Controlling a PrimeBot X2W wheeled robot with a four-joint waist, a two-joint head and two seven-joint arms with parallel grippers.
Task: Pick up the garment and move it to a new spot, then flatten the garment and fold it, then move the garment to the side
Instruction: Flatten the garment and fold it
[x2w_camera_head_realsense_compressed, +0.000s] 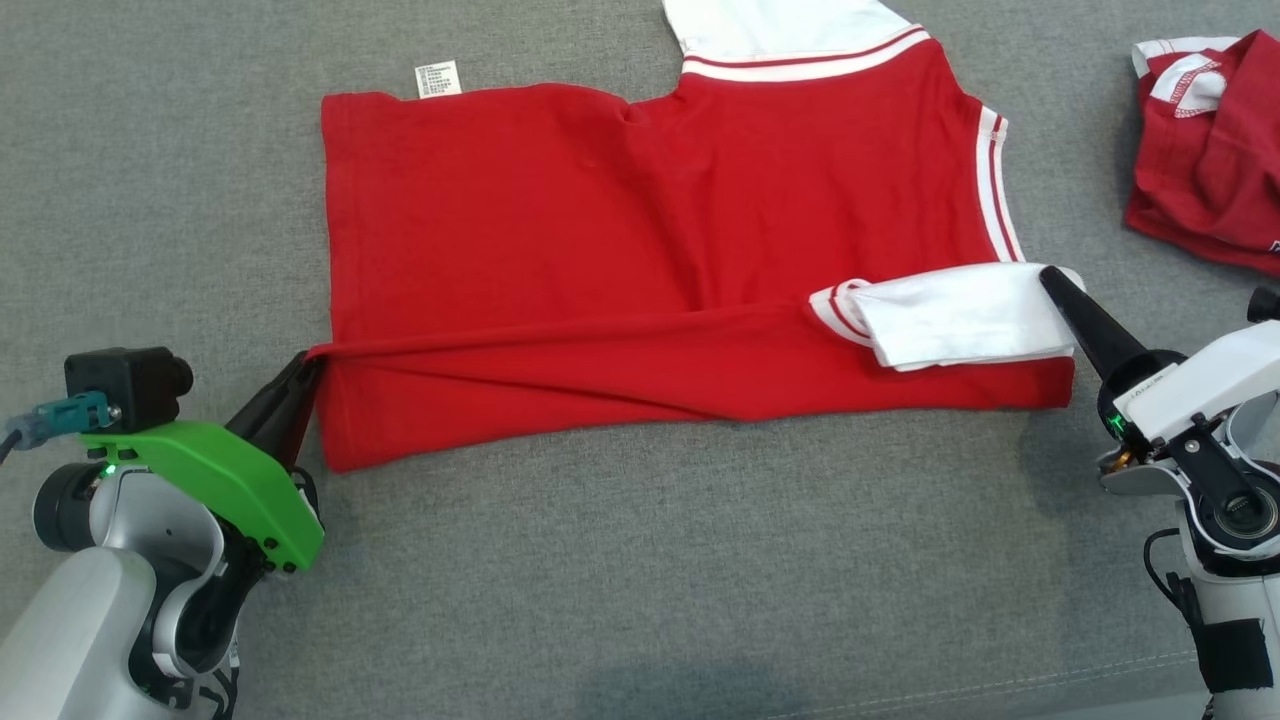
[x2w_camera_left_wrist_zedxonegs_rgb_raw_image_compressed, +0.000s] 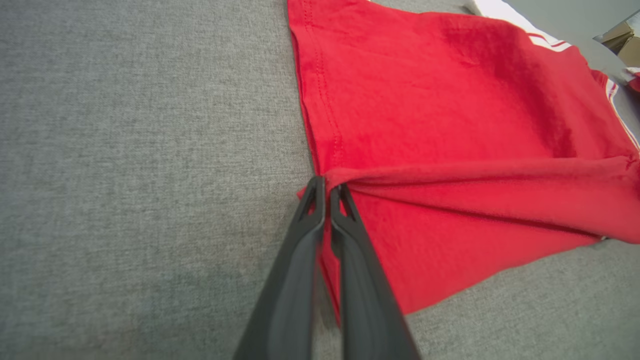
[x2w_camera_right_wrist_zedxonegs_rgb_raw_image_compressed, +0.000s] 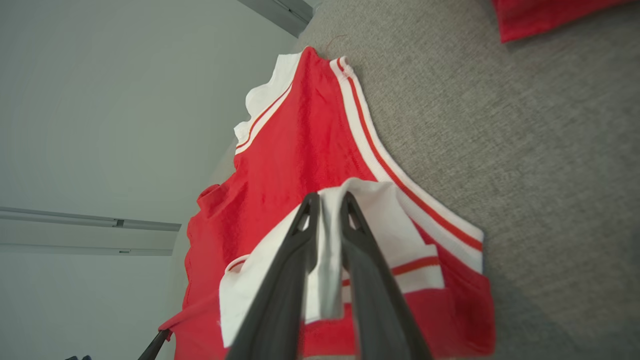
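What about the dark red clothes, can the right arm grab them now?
Probably not yet: the right gripper is shut on the white sleeve of the red shirt. The dark red clothes lie near, bare grey surface between, so after letting go, likely yes.

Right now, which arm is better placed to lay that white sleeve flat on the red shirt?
Right. The right jaws are shut on the white sleeve, which lies folded over the red shirt at its near edge. The left jaws pinch the hem corner at the far end.
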